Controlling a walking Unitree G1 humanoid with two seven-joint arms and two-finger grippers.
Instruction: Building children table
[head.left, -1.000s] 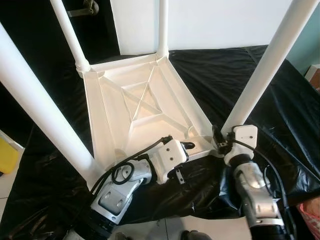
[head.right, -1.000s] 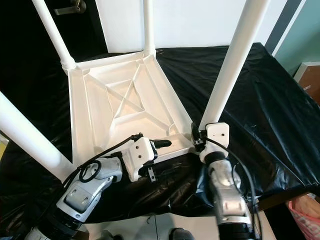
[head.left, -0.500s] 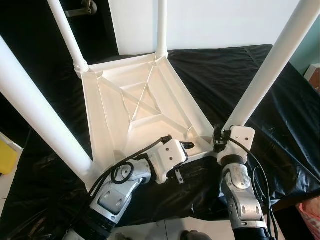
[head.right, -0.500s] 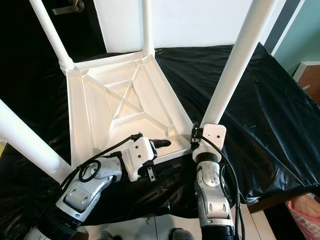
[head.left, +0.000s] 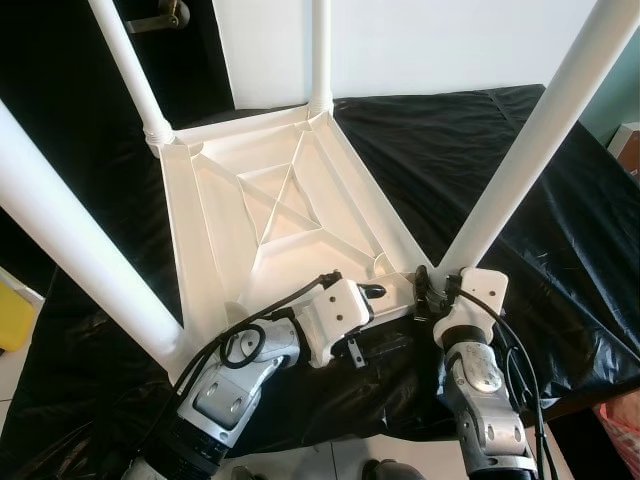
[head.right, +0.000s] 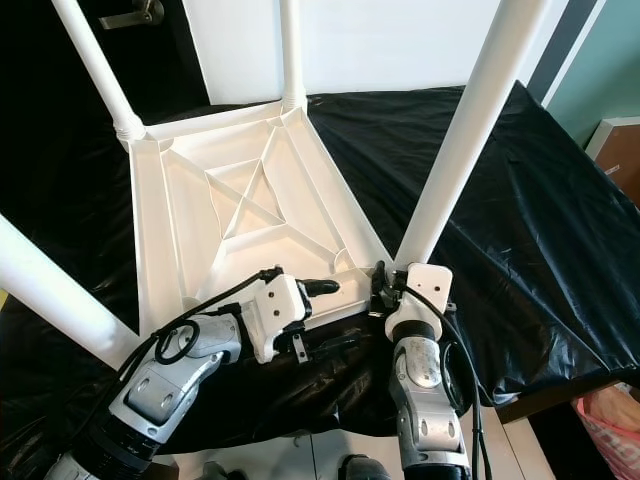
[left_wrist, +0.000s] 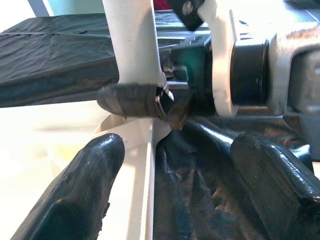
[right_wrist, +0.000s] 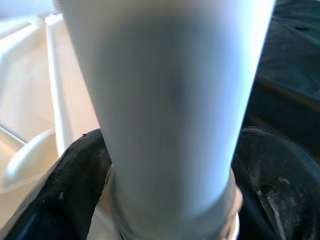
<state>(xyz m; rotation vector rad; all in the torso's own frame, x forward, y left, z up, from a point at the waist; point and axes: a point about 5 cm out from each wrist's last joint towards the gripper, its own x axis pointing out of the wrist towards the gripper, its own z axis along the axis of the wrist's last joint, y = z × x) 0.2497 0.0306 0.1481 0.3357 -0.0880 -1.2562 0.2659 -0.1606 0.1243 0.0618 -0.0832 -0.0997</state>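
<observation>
One upside-down white table top (head.left: 270, 210) with four legs up, no readable writing. Right gripper (head.left: 432, 290) pinches the near-right leg (head.left: 520, 165); left gripper (left_wrist: 170, 165) jaws spread at the edge.

Bright, even light is filling the head views, glancing off the crinkled black sheet (head.left: 520, 160) in pale streaks and leaving only soft shadows inside the ribs of the white table top (head.left: 280, 210), while the table legs (head.left: 70, 250) are leaning outward near the edges. In the left wrist view the table edge is blowing out to glare and the near fingers (left_wrist: 80, 195) are reading soft. In the right wrist view the leg (right_wrist: 170, 110) is looming close and blurred.
</observation>
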